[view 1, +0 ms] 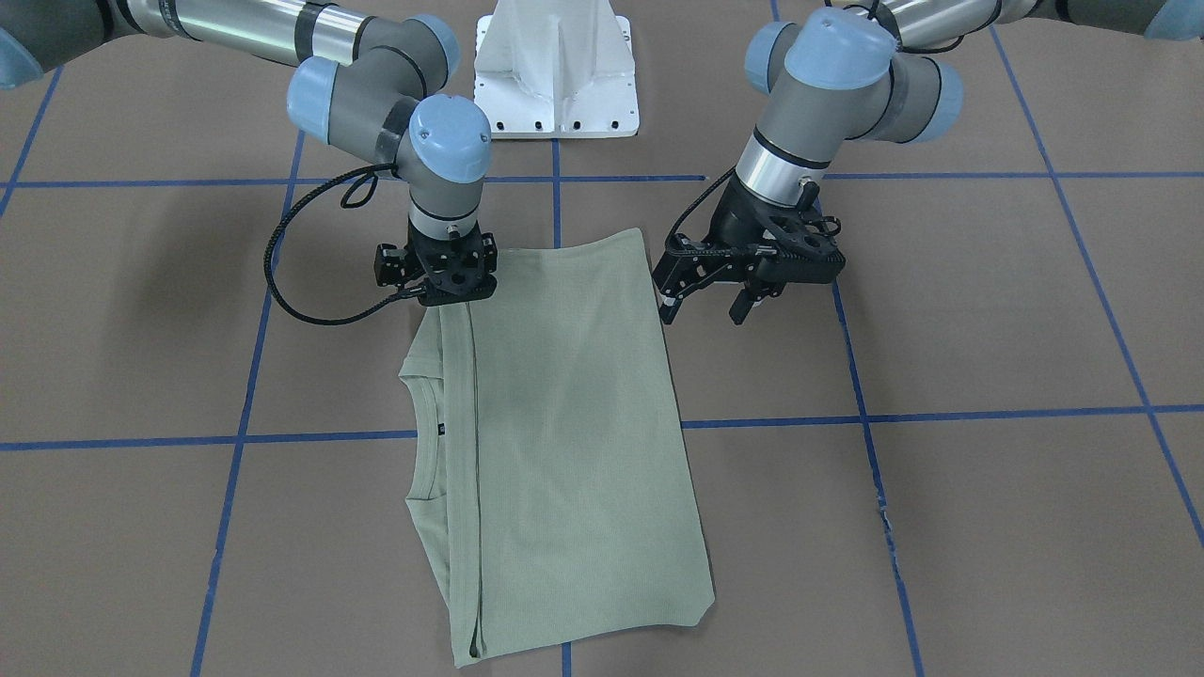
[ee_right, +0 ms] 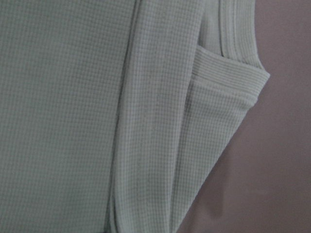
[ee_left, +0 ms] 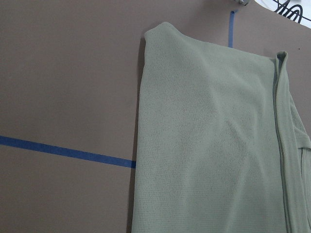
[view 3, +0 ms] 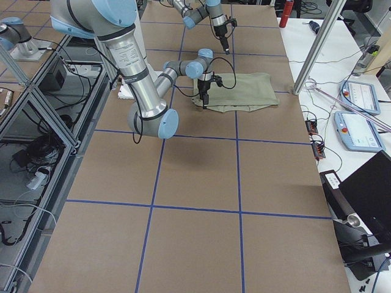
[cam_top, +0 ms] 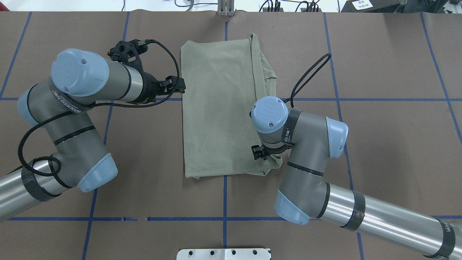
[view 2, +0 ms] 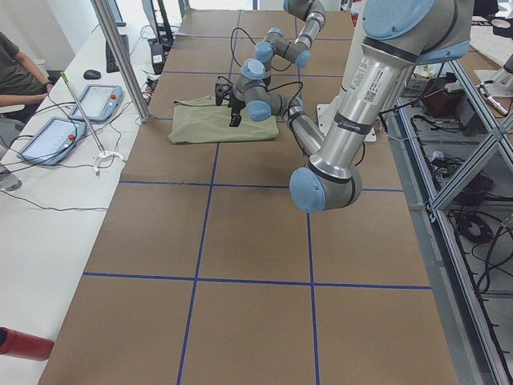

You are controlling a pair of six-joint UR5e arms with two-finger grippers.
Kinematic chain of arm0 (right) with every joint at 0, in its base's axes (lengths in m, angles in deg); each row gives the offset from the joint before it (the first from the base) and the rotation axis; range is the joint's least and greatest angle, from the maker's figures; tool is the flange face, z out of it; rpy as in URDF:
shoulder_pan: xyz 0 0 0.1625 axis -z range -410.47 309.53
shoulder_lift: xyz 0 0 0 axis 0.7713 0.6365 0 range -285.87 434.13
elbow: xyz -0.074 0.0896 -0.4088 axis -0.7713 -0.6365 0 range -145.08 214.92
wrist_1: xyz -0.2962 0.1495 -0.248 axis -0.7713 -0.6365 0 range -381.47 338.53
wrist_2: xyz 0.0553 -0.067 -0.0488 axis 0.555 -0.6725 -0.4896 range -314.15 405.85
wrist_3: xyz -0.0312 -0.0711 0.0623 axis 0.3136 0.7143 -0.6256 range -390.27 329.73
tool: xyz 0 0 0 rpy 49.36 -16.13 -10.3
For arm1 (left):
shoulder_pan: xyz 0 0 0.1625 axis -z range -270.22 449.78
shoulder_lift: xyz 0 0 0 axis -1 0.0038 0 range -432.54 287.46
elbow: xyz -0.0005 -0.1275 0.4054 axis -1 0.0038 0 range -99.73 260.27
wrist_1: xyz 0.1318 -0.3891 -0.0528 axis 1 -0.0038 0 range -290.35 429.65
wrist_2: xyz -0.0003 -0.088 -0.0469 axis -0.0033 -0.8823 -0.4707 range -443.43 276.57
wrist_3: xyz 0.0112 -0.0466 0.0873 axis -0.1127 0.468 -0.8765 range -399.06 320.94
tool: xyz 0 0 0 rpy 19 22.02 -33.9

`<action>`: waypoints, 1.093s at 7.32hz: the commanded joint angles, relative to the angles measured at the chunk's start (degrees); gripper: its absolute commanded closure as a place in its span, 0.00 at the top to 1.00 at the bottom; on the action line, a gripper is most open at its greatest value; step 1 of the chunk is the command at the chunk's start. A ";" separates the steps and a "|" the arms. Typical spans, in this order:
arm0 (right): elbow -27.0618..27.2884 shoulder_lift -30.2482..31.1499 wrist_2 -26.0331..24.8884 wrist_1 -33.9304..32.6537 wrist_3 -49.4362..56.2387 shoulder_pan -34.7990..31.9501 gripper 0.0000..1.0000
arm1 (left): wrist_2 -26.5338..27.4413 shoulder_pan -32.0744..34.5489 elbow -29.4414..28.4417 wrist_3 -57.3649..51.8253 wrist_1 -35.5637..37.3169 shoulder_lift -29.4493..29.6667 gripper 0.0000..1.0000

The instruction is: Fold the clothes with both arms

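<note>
Small unreadable lettering on left arm (cam_top: pixel 75 141) strap (cam_top: pixel 66 104)

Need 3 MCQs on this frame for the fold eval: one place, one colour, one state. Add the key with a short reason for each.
1. Where is the left gripper relative to the shirt?
A. above its middle
B. just off its side edge, over the table
C. far off at a table corner

2. What colour are the tape lines on the table?
A. red
B. blue
C. yellow

3. How does the shirt lie?
A. spread out, sleeves wide
B. lifted clear of the table
C. folded lengthwise, flat on the table

Key:
1 B, the fingers hang beside the shirt's long edge.
2 B, the grid is blue on brown.
3 C, it is a narrow slab with the collar at one long edge and no sleeve sticking out.
</note>
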 commanded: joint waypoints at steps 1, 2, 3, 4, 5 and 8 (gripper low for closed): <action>0.13 1.08 0.63 -0.35 0.57 -1.09 1.00 | 0.00 -0.10 -0.05 0.29 -0.10 0.10 1.00; 0.31 1.78 0.64 -0.26 0.84 -1.62 1.00 | 0.00 -0.88 -0.05 1.16 -0.11 0.36 1.00; 0.39 2.75 0.72 -0.26 1.45 -2.50 1.00 | 0.00 -1.76 0.04 2.13 -0.11 0.63 1.00; 1.61 4.93 2.29 -0.26 3.72 -4.77 1.00 | 0.00 -1.77 0.04 2.14 -0.02 0.72 1.00; 4.50 7.74 4.48 -0.26 5.83 -6.96 1.00 | 0.00 -1.77 0.30 2.14 0.07 0.72 1.00; 4.53 4.97 5.82 0.79 6.28 -9.61 1.00 | 0.00 -1.77 0.83 1.97 0.16 0.81 1.00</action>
